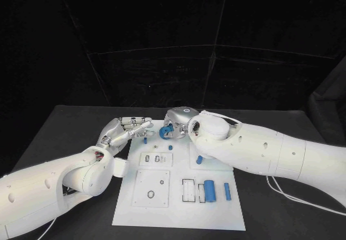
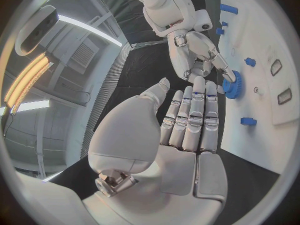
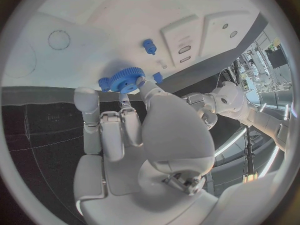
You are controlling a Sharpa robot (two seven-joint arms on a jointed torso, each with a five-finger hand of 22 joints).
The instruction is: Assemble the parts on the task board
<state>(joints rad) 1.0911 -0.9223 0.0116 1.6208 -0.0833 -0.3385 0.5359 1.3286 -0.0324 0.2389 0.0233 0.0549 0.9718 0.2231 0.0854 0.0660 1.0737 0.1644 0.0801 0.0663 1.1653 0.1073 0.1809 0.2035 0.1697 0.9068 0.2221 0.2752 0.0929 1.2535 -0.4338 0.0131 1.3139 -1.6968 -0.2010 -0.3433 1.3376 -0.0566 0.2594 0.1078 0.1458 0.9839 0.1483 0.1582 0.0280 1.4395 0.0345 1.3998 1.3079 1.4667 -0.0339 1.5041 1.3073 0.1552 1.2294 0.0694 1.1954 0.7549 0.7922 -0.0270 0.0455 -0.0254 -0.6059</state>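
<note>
A blue gear (image 1: 166,132) is pinched by the fingertips of the right hand (image 1: 180,122) at the far end of the board (image 1: 180,205). The left hand (image 1: 128,129) is held beside it, fingers straight and together, nothing in it. Nearer on the board, blue cylinders (image 1: 210,190) are seen beside empty outlined slots. The board is carried by the black tabletop (image 1: 65,130).

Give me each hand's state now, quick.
Left hand: open, fingers straight, holding nothing.
Right hand: holding the blue gear.
</note>
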